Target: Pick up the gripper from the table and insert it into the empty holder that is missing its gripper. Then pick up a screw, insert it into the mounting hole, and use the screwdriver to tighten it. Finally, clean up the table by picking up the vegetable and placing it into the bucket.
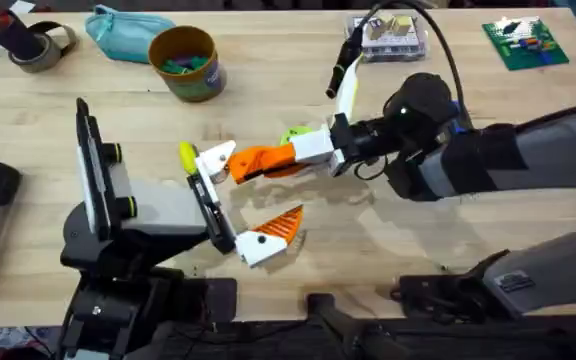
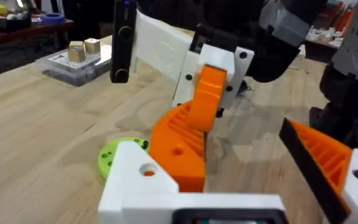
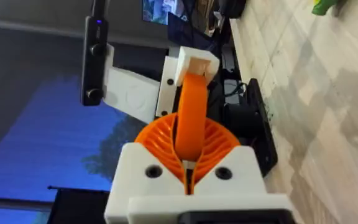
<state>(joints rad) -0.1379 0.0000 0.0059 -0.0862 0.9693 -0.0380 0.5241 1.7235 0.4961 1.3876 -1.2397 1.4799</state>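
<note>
We see the right gripper (image 1: 320, 150) clamped on the gripper (image 1: 263, 160), holding it mid-table with its tip against the holder (image 1: 215, 159) on the left gripper (image 1: 243, 205). Left one looks spread, nothing between its fingers. Bucket (image 1: 185, 62) sits well behind, far side of the table (image 1: 388, 240).

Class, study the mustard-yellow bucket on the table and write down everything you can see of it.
The bucket is a squat, round, mustard-yellow tub with a thick rim, plastic by its look. It stands upright and open on the pale wooden table, at its far side, left of the middle. Small green, blue and pink bits lie inside. A teal pouch lies close on its left, perhaps touching. Neither arm touches it.
</note>
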